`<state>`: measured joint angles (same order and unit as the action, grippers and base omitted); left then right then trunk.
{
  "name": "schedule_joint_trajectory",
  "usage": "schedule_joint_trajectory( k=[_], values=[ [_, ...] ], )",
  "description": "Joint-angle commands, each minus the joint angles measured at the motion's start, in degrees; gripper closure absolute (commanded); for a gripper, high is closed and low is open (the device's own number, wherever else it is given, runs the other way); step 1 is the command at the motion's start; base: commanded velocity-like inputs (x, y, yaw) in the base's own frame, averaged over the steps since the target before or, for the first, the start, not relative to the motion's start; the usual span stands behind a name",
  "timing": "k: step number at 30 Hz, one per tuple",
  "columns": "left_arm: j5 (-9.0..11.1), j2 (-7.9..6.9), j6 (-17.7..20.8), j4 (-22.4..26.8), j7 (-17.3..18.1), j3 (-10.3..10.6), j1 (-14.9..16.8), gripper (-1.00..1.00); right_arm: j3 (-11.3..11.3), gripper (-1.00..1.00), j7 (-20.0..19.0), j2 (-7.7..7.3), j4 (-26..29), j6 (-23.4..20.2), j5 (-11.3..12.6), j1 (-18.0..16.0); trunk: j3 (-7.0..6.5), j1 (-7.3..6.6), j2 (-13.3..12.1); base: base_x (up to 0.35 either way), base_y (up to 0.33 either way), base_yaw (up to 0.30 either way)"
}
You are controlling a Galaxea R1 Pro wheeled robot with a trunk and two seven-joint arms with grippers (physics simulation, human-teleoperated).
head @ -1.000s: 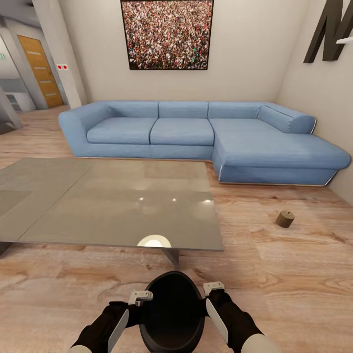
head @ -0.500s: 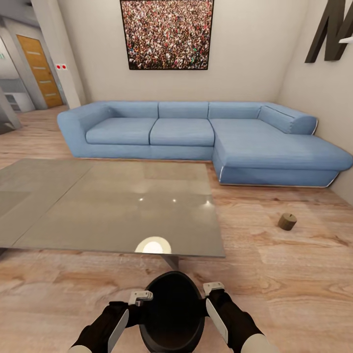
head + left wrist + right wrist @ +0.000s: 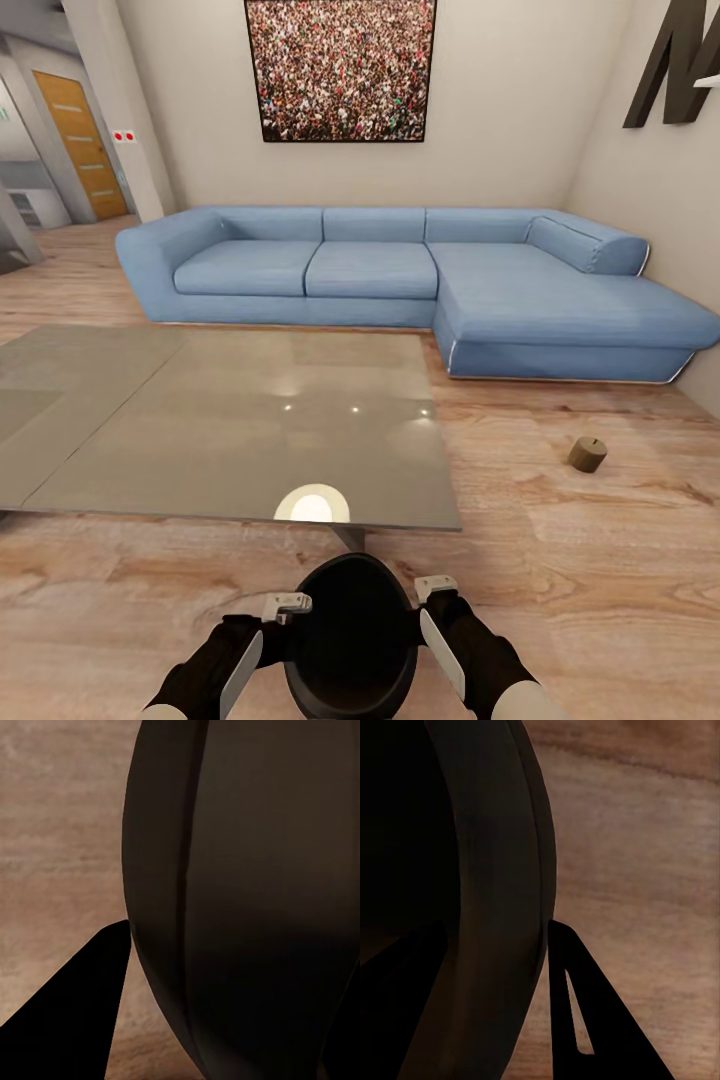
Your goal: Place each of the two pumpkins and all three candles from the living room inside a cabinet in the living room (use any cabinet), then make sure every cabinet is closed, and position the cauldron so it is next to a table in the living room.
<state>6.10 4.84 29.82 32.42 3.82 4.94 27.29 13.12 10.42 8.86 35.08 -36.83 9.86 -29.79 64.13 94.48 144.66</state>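
Observation:
The black cauldron (image 3: 350, 640) hangs low in front of me over the wood floor, held by its rim from both sides. My left gripper (image 3: 285, 620) is shut on its left rim and my right gripper (image 3: 428, 608) on its right rim. In the left wrist view the cauldron's dark wall (image 3: 247, 885) rises beside one finger (image 3: 75, 1020). The right wrist view has the rim (image 3: 487, 870) against a finger (image 3: 592, 1020). The grey glass-topped table (image 3: 200, 420) lies just beyond the cauldron. A stubby tan candle (image 3: 587, 454) stands on the floor to the right.
A long blue corner sofa (image 3: 400, 270) runs along the far wall under a framed crowd picture (image 3: 340, 70). A wooden door (image 3: 82, 145) and a white column (image 3: 130, 130) are at the far left. Open wood floor lies right of the table around the candle.
The whole view has crept forward and slightly right, so the table's near edge and the candle sit a little lower in the picture. The cauldron stays held the same way.

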Motion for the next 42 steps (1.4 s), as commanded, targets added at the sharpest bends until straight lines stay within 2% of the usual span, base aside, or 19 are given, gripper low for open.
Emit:
schedule_joint_trajectory(
  k=[1, 5, 12, 18, 32, 33, 42],
  values=[
    [1.37, 0.53, 0.33, 0.01, -0.22, 0.51, 0.04, 1.00, 0.68, 1.00, 0.57, 0.01, 0.08, -0.26, 0.07, 0.00, 0.04, -0.02, 0.02, 0.002, 0.000, 0.000],
    [1.37, 0.53, 0.33, 0.01, -0.22, 0.51, 0.04, 1.00, 0.68, 1.00, 0.57, 0.01, 0.08, -0.26, 0.07, 0.00, 0.93, 0.08, 0.08, 0.000, 0.000, 0.000],
    [1.37, 0.53, 0.33, 0.01, -0.22, 0.51, 0.04, 1.00, 0.69, 1.00, 0.57, 0.01, 0.08, -0.26, 0.07, 0.00, 0.93, 0.08, 0.08, 0.000, 0.000, 0.000],
    [1.37, 0.53, 0.33, 0.01, -0.22, 0.51, 0.04, 1.00, 0.68, 1.00, 0.57, 0.01, 0.08, -0.26, 0.07, 0.00, 2.26, 0.24, 0.16, 0.000, 0.000, 0.000],
    [1.37, 0.53, 0.33, 0.01, -0.22, 0.51, 0.04, 1.00, 0.69, 1.00, 0.57, 0.01, 0.08, -0.26, 0.07, 0.00, 2.26, 0.24, 0.16, 0.000, 0.000, 0.000],
    [1.37, 0.53, 0.33, 0.01, -0.22, 0.51, 0.04, -1.00, 0.68, -1.00, 0.57, 0.01, 0.08, -0.26, 0.07, 0.00, 2.26, 0.24, 0.16, 0.000, 0.000, 0.000],
    [1.37, 0.53, 0.33, 0.01, -0.22, 0.52, 0.04, -1.00, 0.85, -1.00, 0.66, 0.01, 0.08, -0.26, 0.07, 0.00, 2.26, 0.24, 0.16, 0.000, 0.000, 0.000]
  ],
)
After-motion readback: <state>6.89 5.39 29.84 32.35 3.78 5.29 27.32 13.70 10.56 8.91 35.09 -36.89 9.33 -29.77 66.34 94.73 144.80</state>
